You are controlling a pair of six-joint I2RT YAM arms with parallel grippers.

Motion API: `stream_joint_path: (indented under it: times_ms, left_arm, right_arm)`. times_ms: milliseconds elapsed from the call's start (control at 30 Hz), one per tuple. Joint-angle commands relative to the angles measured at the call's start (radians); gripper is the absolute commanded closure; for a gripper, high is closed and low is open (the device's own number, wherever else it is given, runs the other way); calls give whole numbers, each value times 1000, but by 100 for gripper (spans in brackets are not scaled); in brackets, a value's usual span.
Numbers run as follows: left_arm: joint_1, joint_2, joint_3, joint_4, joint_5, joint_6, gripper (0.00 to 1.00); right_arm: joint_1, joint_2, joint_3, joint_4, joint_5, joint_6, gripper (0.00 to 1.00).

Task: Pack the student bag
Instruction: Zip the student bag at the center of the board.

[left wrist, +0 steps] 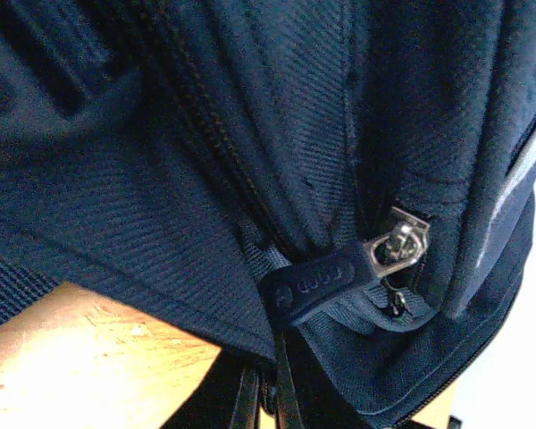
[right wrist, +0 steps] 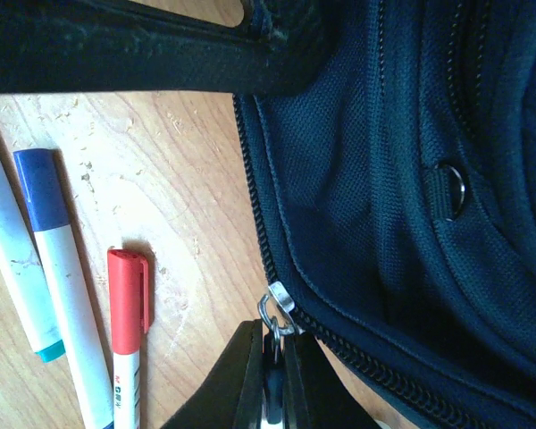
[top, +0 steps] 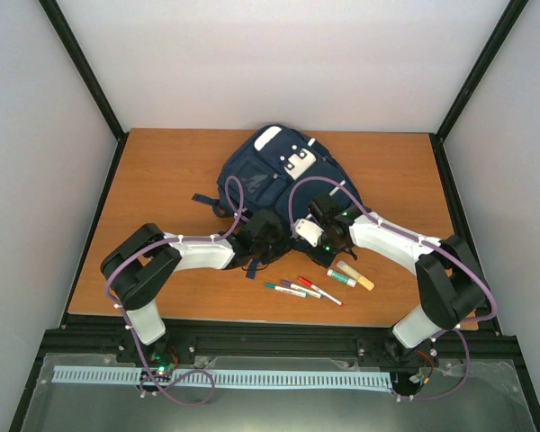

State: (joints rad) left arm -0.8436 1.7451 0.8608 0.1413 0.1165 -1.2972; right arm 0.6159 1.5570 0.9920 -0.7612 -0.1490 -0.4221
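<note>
The navy student bag (top: 274, 175) lies flat at the middle back of the table, with a white patch at its far end. My left gripper (top: 263, 232) is at the bag's near edge. In the left wrist view its fingers (left wrist: 286, 384) are closed together on the bag's fabric edge, just below a dark rubber zip pull (left wrist: 311, 284), which hangs from a metal slider (left wrist: 397, 241). My right gripper (top: 315, 225) is at the near right edge of the bag. It is shut (right wrist: 274, 375) on the pull of a silver zip slider (right wrist: 277, 299) low on the bag (right wrist: 384, 179).
Several markers lie on the wood in front of the bag: green (top: 279, 289), purple (top: 295, 288) and red (top: 319, 290), plus a thicker green-capped one (top: 341, 278) and a yellow stick (top: 355, 275). The red marker (right wrist: 127, 340) and a blue one (right wrist: 58, 268) lie left of my right fingers. Part of my black left gripper crosses above them.
</note>
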Motion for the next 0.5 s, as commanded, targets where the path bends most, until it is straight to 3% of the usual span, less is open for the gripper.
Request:
stream_joint_path:
  times_ms: [0, 233, 467]
  left_arm:
    - [-11, 3, 9, 20, -5, 3, 99]
    - [-6, -96, -24, -92, -89, 62, 99]
    - [70, -198, -126, -153, -59, 87, 99]
  right_arm:
    - [14, -2, 5, -49, -22, -7, 97]
    - [-70, 5, -16, -69, 13, -27, 97]
    - [-196, -11, -9, -105, 62, -55, 97]
